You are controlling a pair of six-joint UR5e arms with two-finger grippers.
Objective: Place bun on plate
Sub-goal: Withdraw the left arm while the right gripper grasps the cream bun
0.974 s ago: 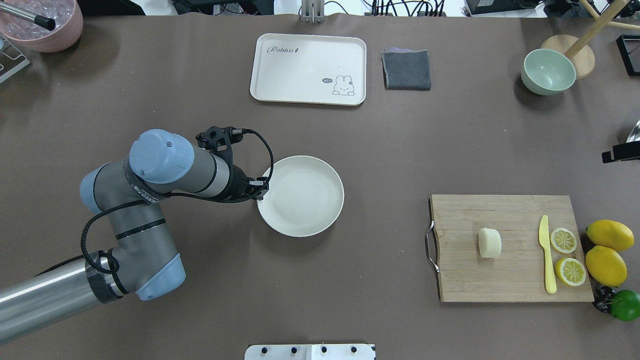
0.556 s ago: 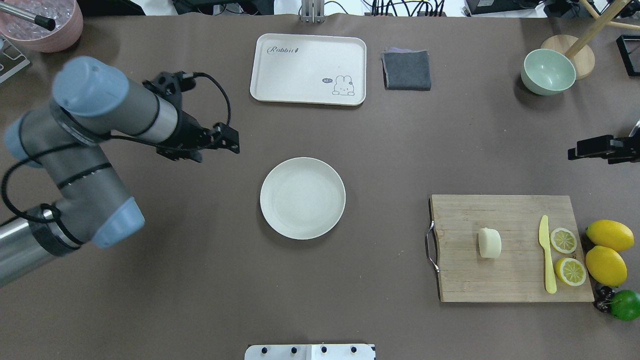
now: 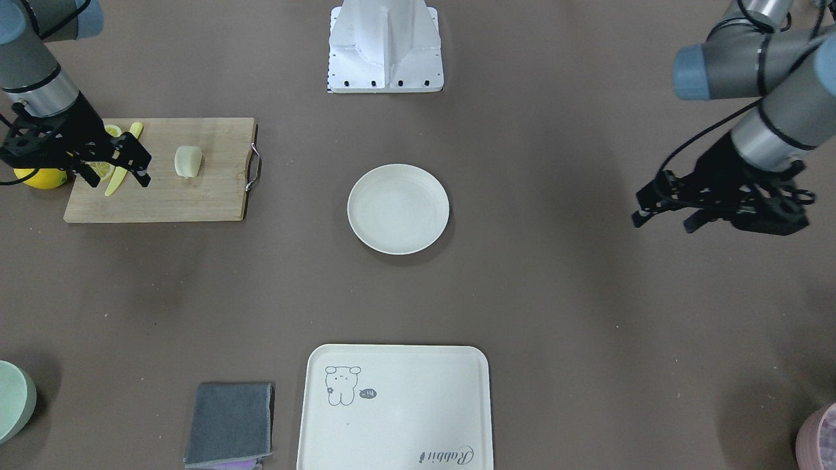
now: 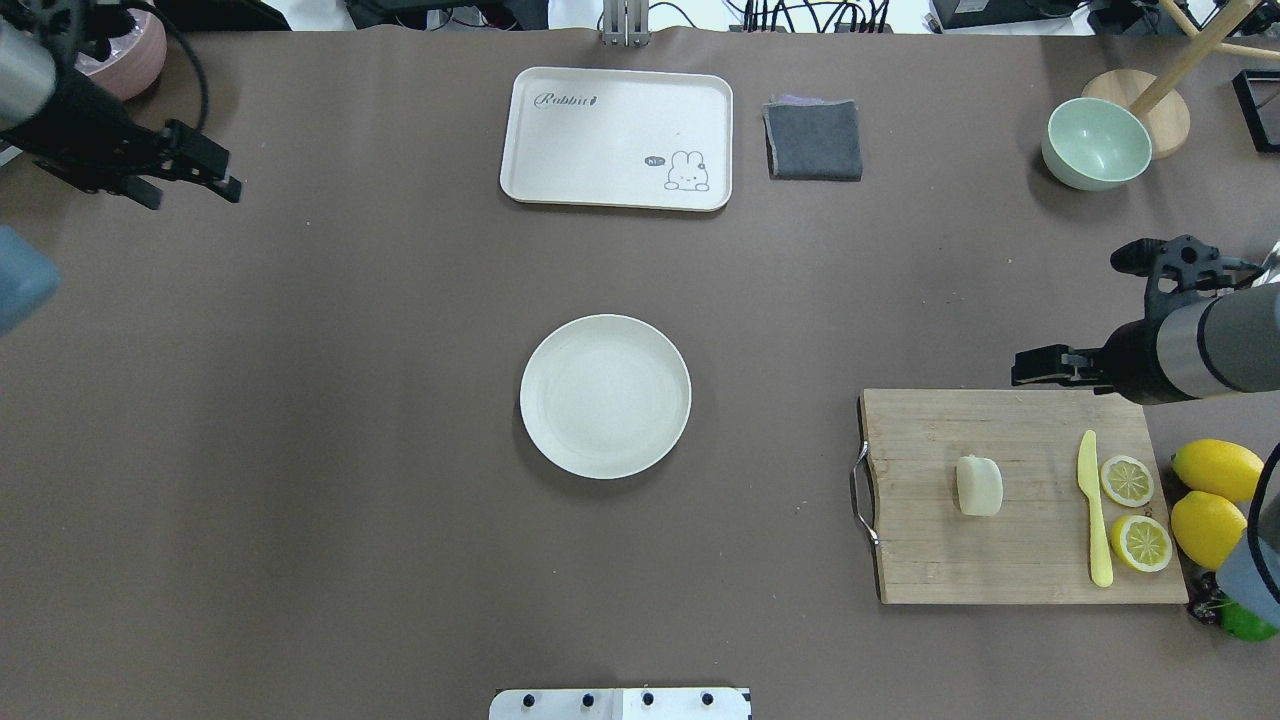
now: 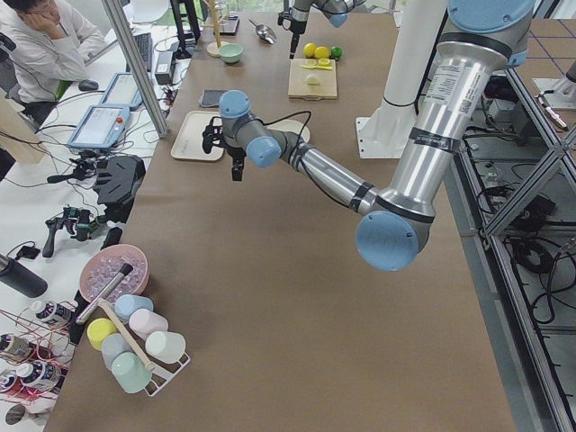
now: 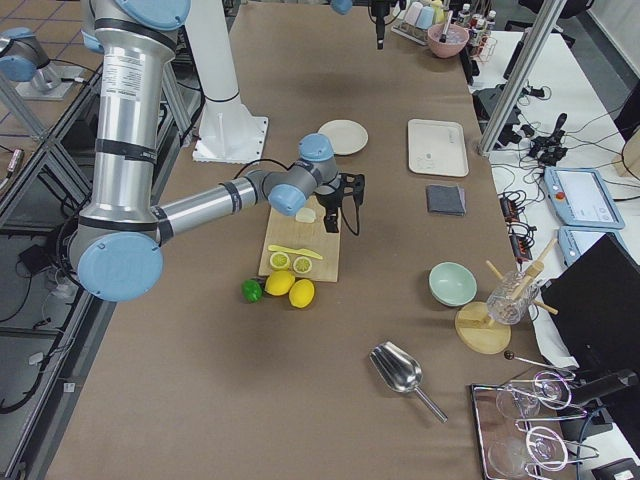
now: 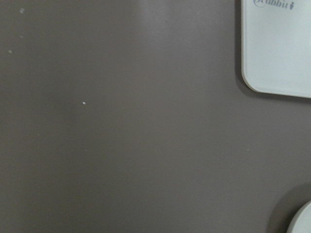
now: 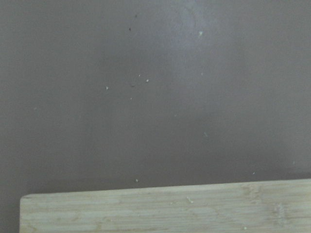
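The pale cream bun (image 4: 979, 486) (image 3: 188, 160) lies on the wooden cutting board (image 4: 1010, 560), left of a yellow knife. The round off-white plate (image 4: 605, 396) (image 3: 398, 209) sits bare at mid-table. My right gripper (image 4: 1018, 378) (image 3: 114, 179) hovers open above the board's far edge, up and to the right of the bun in the overhead view, holding nothing. My left gripper (image 4: 228, 172) (image 3: 661, 222) hangs open and holds nothing, far off at the table's back left. The right wrist view shows only the board's edge (image 8: 165, 208) and table.
A cream tray (image 4: 617, 138) and a grey cloth (image 4: 813, 140) lie at the back. A green bowl (image 4: 1096, 143) stands back right. The knife (image 4: 1096, 510), lemon slices (image 4: 1127, 480), whole lemons (image 4: 1218, 470) and a lime (image 4: 1250, 620) crowd the board's right side.
My left arm has pulled away from the plate to the table's back left. My right arm has come in from the right edge to the board's far edge.
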